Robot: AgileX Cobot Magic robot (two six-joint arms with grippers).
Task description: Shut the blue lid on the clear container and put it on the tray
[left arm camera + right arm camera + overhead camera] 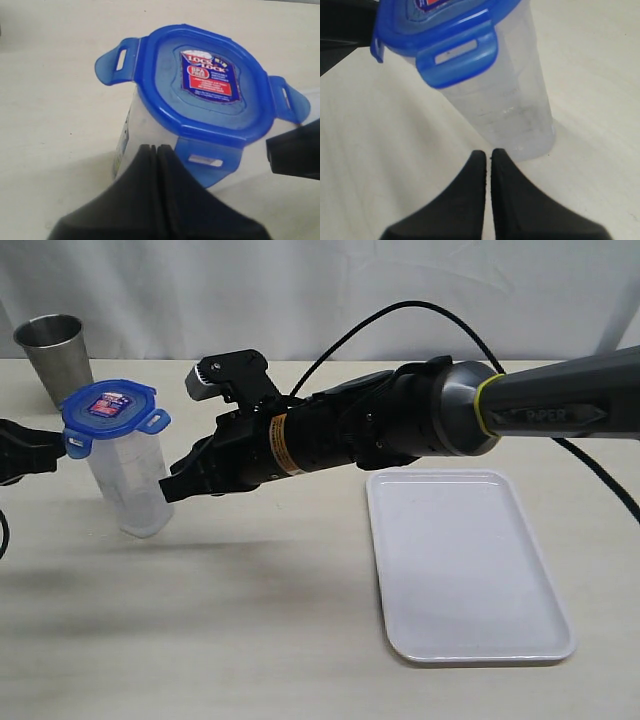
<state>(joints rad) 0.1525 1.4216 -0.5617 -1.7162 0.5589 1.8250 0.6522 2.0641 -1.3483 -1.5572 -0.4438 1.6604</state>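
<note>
Clear container (pixel 135 490), blue lid (pixel 110 408) seated: judged light, stiff, slippery, tippy; hold advised mid-wall. Left claw (pixel 157 147), right claw (pixel 488 152): pressed together, empty.

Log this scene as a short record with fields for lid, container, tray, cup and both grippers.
tray: flat white rectangular tray, nothing on it
container: tall translucent plastic canister standing on the table, left of the tray
lid: bright-blue plastic lid on the canister, side flaps sticking out
cup: shiny metal cup behind the canister
left gripper: shut, empty, beside the canister
right gripper: shut, empty, beside the canister
</note>
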